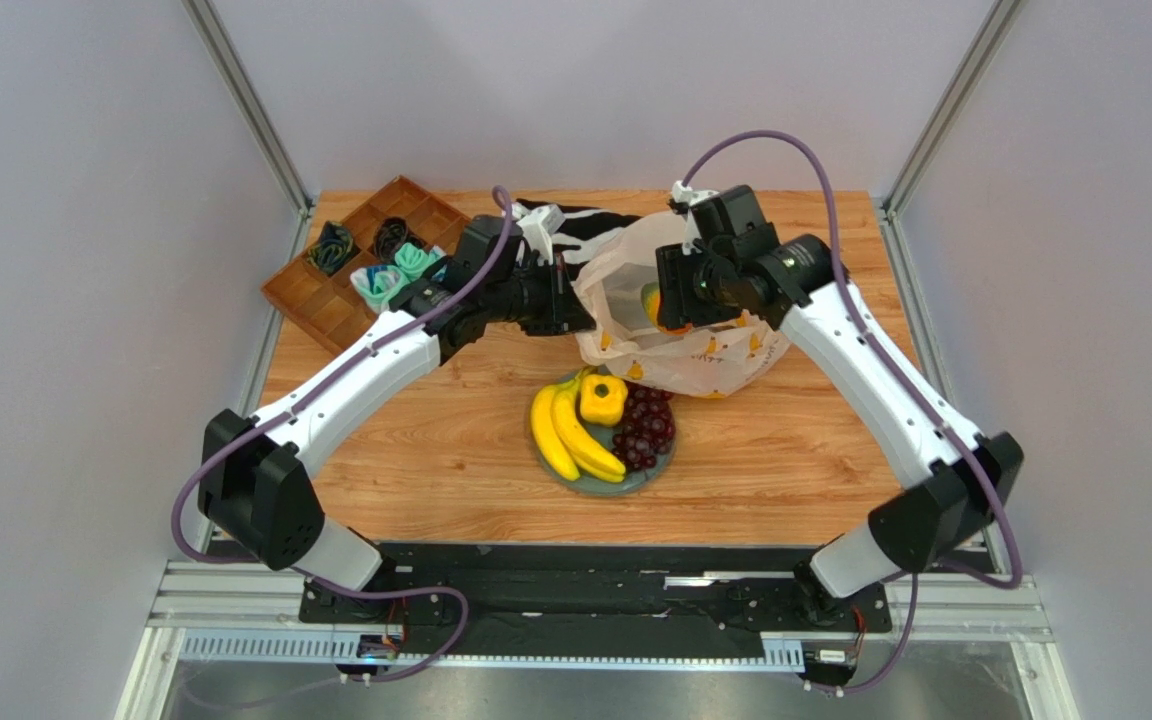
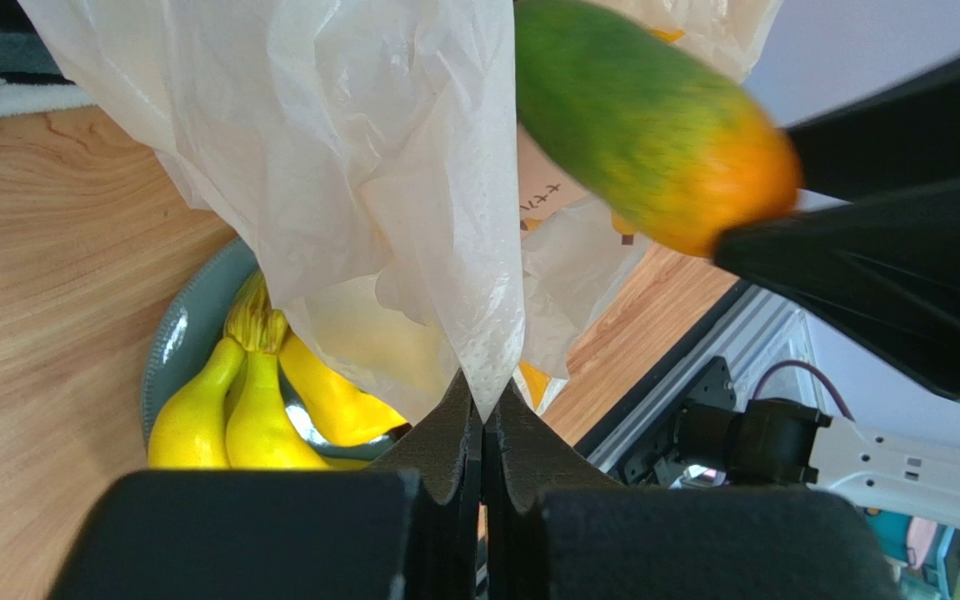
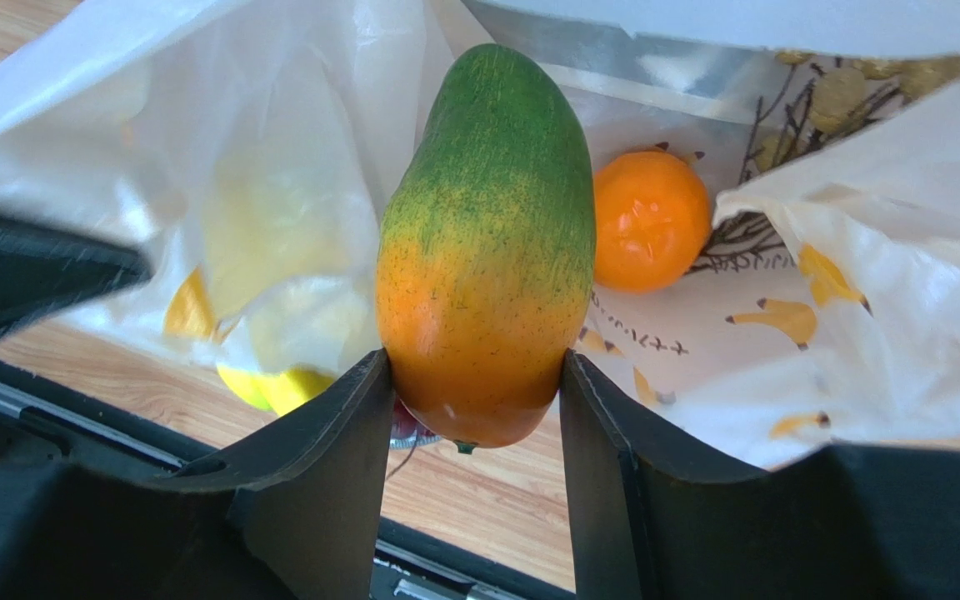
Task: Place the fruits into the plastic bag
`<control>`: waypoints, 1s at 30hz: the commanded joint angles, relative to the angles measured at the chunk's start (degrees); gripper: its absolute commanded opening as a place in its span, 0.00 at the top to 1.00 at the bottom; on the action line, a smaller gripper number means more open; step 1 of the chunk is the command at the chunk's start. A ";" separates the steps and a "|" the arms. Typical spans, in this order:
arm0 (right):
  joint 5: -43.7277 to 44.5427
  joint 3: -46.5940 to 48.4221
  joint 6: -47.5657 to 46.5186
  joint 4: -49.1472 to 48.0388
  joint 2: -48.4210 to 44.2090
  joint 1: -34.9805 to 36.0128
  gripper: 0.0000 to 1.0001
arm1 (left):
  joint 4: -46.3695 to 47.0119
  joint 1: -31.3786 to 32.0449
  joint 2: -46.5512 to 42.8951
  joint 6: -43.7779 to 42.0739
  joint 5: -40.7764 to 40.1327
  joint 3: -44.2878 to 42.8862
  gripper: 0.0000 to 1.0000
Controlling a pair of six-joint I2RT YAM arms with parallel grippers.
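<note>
My right gripper (image 3: 473,394) is shut on the orange-green fruit (image 3: 488,244) and holds it at the mouth of the plastic bag (image 1: 695,348); the gripper shows at the bag in the top view (image 1: 672,300). The round orange (image 3: 650,219) lies inside the bag (image 3: 898,325). My left gripper (image 2: 485,419) is shut on the bag's edge (image 2: 385,188) and holds it up. The bananas (image 1: 570,432), small yellow fruit (image 1: 603,399) and dark grapes (image 1: 645,428) sit on the grey plate (image 1: 654,477).
A wooden compartment tray (image 1: 364,258) with small dark and teal items stands at the back left. A striped cloth (image 1: 555,212) lies behind the bag. Metal frame posts rise at the back corners.
</note>
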State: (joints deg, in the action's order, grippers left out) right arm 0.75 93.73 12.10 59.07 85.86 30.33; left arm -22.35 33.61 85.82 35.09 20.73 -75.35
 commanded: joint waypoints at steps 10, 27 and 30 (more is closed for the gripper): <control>2.84 8.39 -0.32 -6.77 20.82 -5.28 0.76 | 2.05 -0.21 -3.03 1.12 1.33 0.56 1.00; 8.74 6.55 -0.06 -6.86 25.49 -7.47 0.23 | 1.08 -0.21 -0.92 0.15 1.77 -1.90 1.00; 8.04 6.29 -0.14 -6.86 24.97 -7.65 0.22 | 0.90 -0.21 -0.31 0.06 1.86 -2.17 1.00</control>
State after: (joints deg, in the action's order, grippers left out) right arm 9.74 99.31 12.16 54.02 111.87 22.98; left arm -21.87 33.61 85.30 35.70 21.82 -75.09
